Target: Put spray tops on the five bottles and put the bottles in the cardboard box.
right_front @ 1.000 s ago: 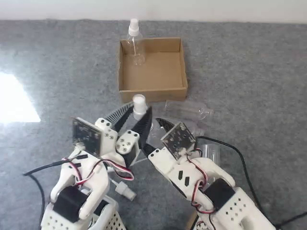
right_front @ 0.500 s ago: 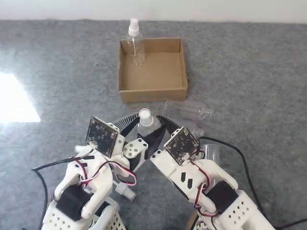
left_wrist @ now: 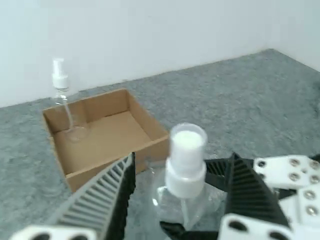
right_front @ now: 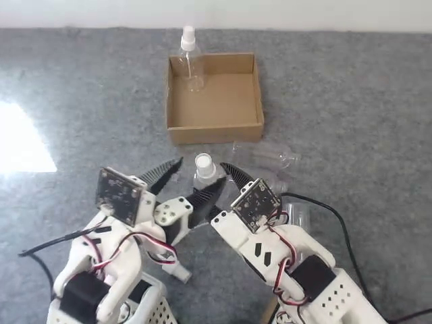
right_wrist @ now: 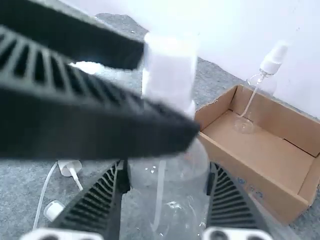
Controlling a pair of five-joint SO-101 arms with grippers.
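Note:
A clear bottle [right_front: 206, 181] stands upright in front of the cardboard box [right_front: 214, 128], with my right gripper [right_front: 212, 181] shut on its body. A white spray top [right_front: 204, 163] sits on its neck. My left gripper [right_front: 200, 173] is open around that top, its fingers apart from it on both sides. The left wrist view shows the spray top [left_wrist: 186, 155] between the spread fingers [left_wrist: 107, 192]. In the right wrist view the bottle [right_wrist: 167, 185] is clamped in my right gripper [right_wrist: 165, 172]. Another capped bottle [right_front: 189, 62] stands in the box's far left corner.
Uncapped clear bottles lie on the grey mat right of the arms, one [right_front: 268, 156] just in front of the box and another [right_front: 295, 213] beside the right arm. Loose spray tops [right_front: 177, 270] lie near the left arm's base, also seen as spray tops [right_wrist: 64, 168].
My left gripper carried the spray top onto the bottle held by the right gripper, then let go and opened. The right arm barely moved.

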